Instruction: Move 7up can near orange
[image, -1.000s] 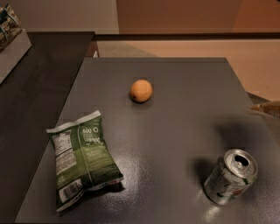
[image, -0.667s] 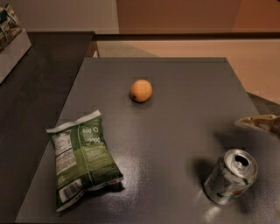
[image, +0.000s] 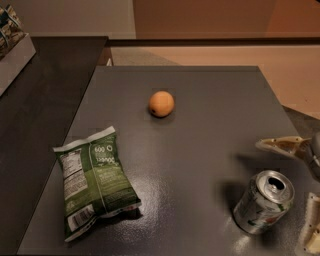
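Spreading across most of the view, the dark grey counter (image: 210, 125) carried everything you had to work with, and its bare middle left an open lane from the near right corner toward the far centre. The green chip bag (image: 95, 182) lay flat at the near left, well apart from both task things and off the line between them, so I judged it no obstacle. Your gripper (image: 298, 189) sat at the right edge, its jaws spread wide and holding nothing: one finger reached in behind the 7up can (image: 262, 202), the other showed just to its right. The can stood on its base at the near right, pull-tab top up, well apart from the orange (image: 161, 103); whether either finger touched it, I could not tell. The step in hand looked like the grasp. To do it well, you needed the can centred between the jaws before closing, since a finger meeting it off-centre could have tipped or skidded so light a thing. You would then have wanted to grip its wall at mid-height, lift only enough to clear, and carry it straight. Smallest of all, the orange rested at the far centre; being round, it looked ready to roll at a nudge, so the can wanted setting down just beside it, not against it.
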